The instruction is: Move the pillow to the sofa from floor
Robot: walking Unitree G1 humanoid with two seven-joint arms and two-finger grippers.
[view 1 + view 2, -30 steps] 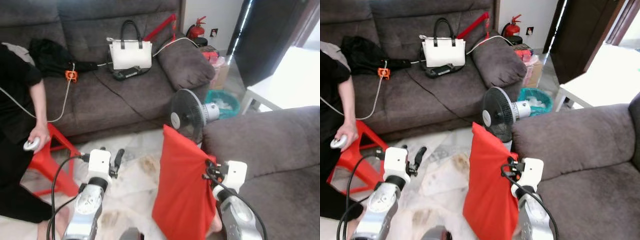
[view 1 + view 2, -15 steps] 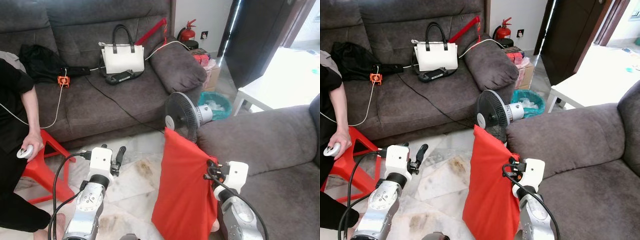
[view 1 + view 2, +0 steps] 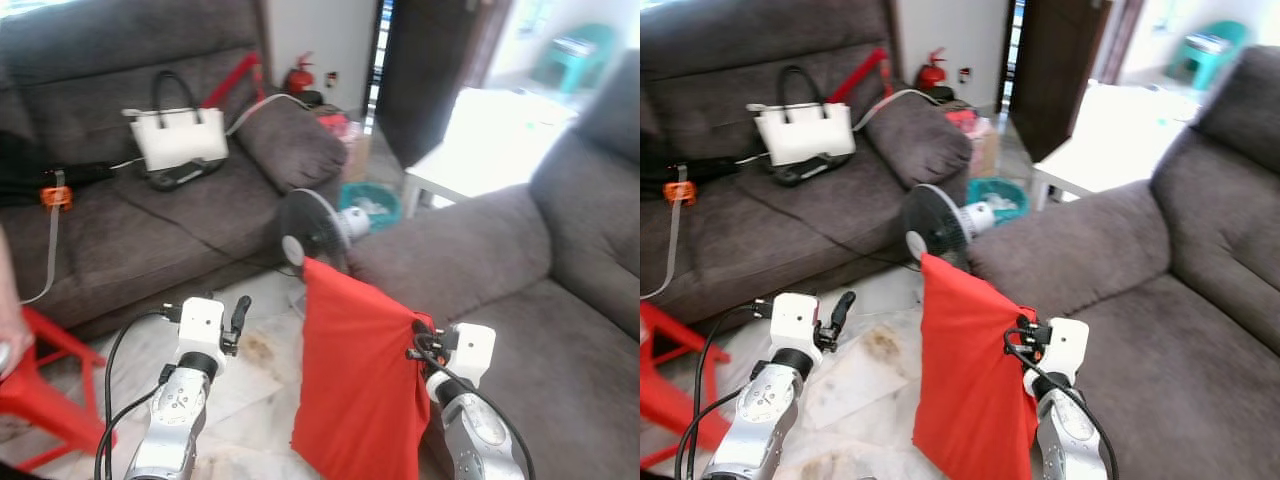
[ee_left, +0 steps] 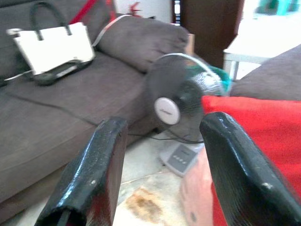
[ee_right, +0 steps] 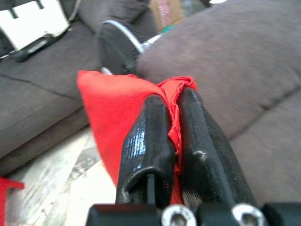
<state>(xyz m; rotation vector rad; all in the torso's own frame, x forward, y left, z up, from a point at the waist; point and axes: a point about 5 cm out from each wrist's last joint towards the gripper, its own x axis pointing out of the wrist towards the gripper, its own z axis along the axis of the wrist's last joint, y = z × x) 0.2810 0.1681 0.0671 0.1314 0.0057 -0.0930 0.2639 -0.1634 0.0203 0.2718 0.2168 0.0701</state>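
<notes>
Hanging off the floor, your red pillow (image 3: 355,380) is pinched at its top corner by the right gripper (image 5: 175,123), jaws clamped, exactly as half a second ago. The camera has swung right toward the near sofa (image 3: 560,330). Your left gripper (image 4: 160,155) stays spread, empty.

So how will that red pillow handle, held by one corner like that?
Likely floppy: the red pillow drapes flat below the right claw, which pinches only a bunched corner. Probably light, since that pinch carries it. It may swing when carried.
</notes>
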